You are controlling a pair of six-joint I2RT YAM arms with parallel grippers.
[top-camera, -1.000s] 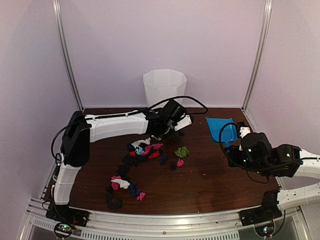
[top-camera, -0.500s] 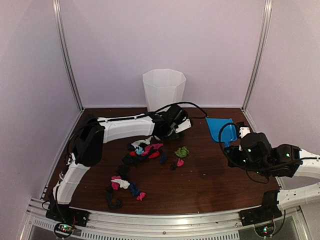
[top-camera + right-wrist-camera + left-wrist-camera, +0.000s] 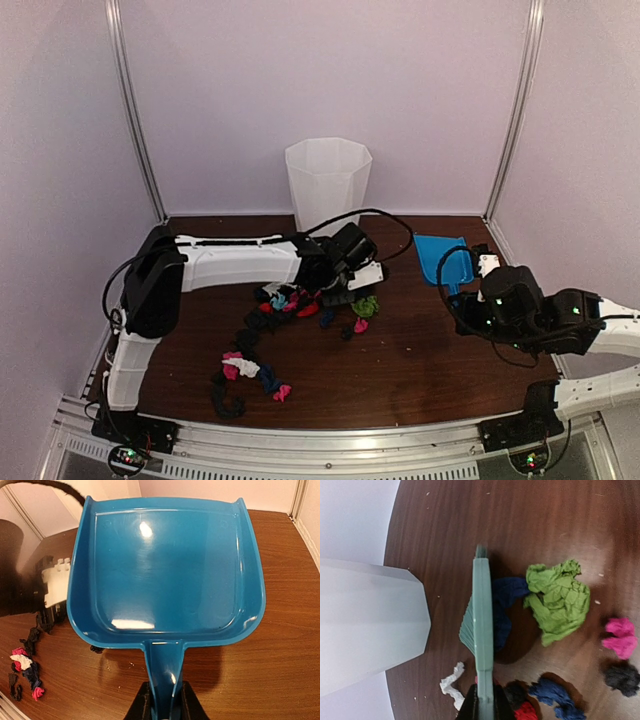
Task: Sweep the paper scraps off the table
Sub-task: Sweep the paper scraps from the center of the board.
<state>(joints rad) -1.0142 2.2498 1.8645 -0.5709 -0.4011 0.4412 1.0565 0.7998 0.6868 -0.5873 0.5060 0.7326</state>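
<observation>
**A:** Where are the paper scraps (image 3: 285, 300) lying right now?

**B:** They are sitting on the desk (image 3: 420, 370) in front of the white bin (image 3: 328, 180). From there they are trailing out in a loose line away from the bin, toward the near left edge. The green wad (image 3: 556, 602) is lying at the end closest to the bin, with a navy strip (image 3: 506, 592) beside it.

**A:** And the brush?

**B:** The left gripper (image 3: 484, 707) is clamping the handle of the mint brush (image 3: 482, 625). The brush head is standing between the bin and those first scraps, and the navy strip is pressing right against its far side. I'm guessing it is being set on the bin side of the scraps so that a stroke drags them away from the bin and bunches them together.

**A:** Why is the other arm holding off?

**B:** The right gripper (image 3: 165, 700) is squeezing the handle of the blue dustpan (image 3: 167, 570), off to the right of the bin and well apart from the scraps. The pan's mouth is facing the back of the desk, and nothing is lying in it. I can't tell whether its lip is touching the wood. To my eye it is waiting there so the brush has room to work, and it is ready to come in once a pile is forming.
</observation>
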